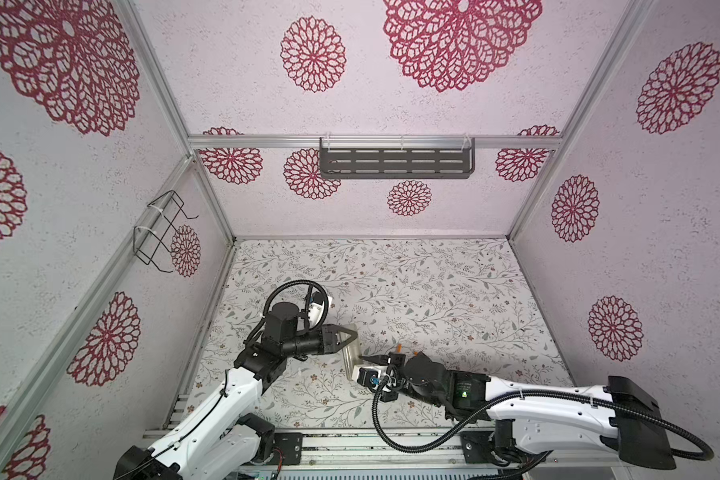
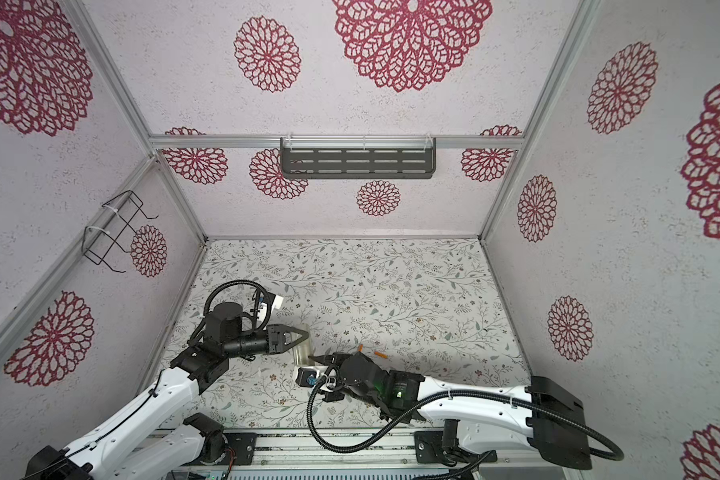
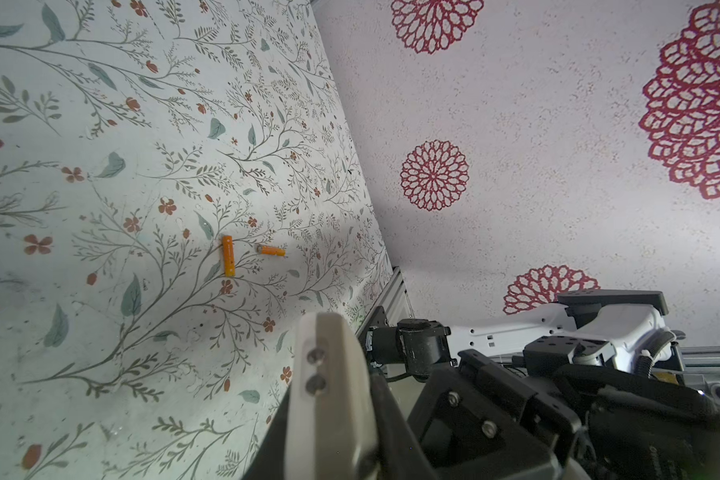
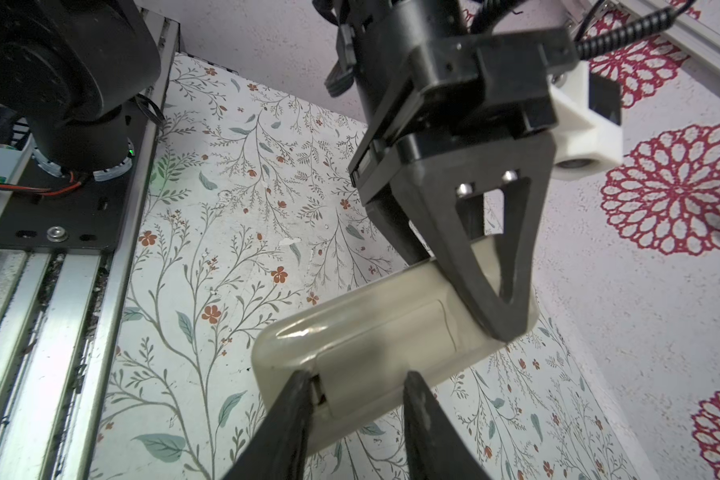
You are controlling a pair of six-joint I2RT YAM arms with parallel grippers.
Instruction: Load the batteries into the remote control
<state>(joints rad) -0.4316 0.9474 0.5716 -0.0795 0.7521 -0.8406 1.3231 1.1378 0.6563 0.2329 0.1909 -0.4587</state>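
On the floral table [image 3: 100,166] two orange batteries [image 3: 228,261] lie near each other, seemingly not touching.

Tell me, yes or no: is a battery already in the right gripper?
No; both batteries lie loose on the table, and the right gripper is at the remote control.

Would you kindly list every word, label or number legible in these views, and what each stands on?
Nothing can be read.
Batteries: any print is too small to read.
Label on the right arm: too blurred to read.
Remote control: its back shows no lettering.
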